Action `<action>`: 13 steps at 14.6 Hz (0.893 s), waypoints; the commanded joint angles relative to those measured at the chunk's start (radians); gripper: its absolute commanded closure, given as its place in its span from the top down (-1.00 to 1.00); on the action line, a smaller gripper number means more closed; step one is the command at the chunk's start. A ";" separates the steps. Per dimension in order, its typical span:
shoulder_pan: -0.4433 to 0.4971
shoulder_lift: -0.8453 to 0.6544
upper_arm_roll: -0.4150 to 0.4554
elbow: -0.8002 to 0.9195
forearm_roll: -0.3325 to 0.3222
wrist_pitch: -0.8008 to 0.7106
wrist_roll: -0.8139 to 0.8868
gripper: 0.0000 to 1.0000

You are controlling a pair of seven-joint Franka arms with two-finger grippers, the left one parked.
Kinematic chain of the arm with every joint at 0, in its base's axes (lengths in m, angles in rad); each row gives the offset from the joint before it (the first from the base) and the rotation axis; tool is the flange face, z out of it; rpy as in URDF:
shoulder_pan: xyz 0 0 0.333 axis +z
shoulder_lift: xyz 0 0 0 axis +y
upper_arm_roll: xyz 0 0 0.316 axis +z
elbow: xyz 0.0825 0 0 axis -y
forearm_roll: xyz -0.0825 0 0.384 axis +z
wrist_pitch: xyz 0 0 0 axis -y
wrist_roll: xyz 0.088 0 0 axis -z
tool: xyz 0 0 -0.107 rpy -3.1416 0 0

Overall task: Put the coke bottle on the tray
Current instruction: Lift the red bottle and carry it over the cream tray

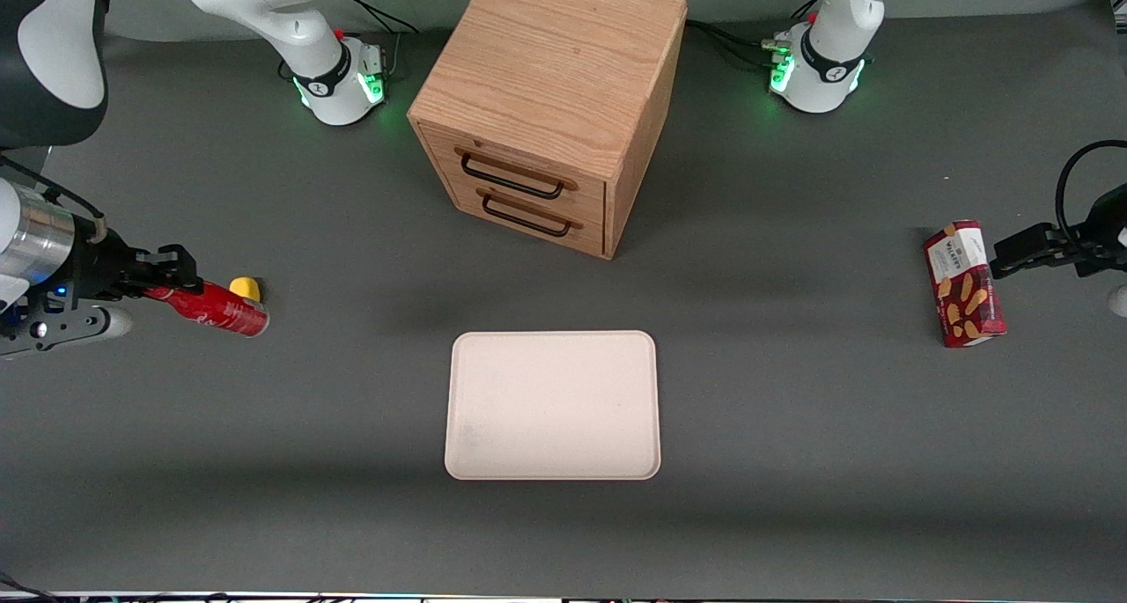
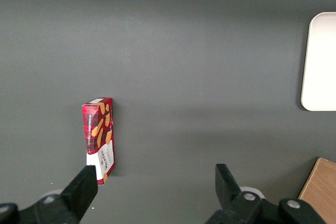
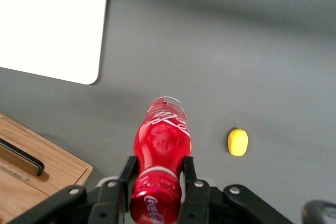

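The coke bottle [image 1: 216, 309] [image 3: 161, 145] is a slim red bottle with white script, held roughly upright above the table at the working arm's end. My gripper [image 1: 167, 279] [image 3: 157, 174] is shut on the coke bottle's neck and cap end, one finger on each side, with the bottle's base pointing away from the wrist. The tray [image 1: 553, 405] [image 3: 50, 35] is a flat cream-pink rectangle lying near the table's middle, nearer the front camera than the wooden cabinet. Nothing lies on it.
A small yellow lump [image 1: 246, 288] [image 3: 238, 141] rests on the table beside the bottle. A wooden two-drawer cabinet [image 1: 550, 101] stands mid-table, farther from the camera than the tray. A red biscuit box [image 1: 964, 283] [image 2: 99, 132] lies toward the parked arm's end.
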 commanded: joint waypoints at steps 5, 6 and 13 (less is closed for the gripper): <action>0.013 0.239 0.169 0.245 -0.026 0.100 0.166 -1.00; 0.027 0.265 0.196 0.245 -0.074 0.149 0.173 -1.00; 0.087 0.443 0.290 0.241 -0.176 0.439 0.264 -1.00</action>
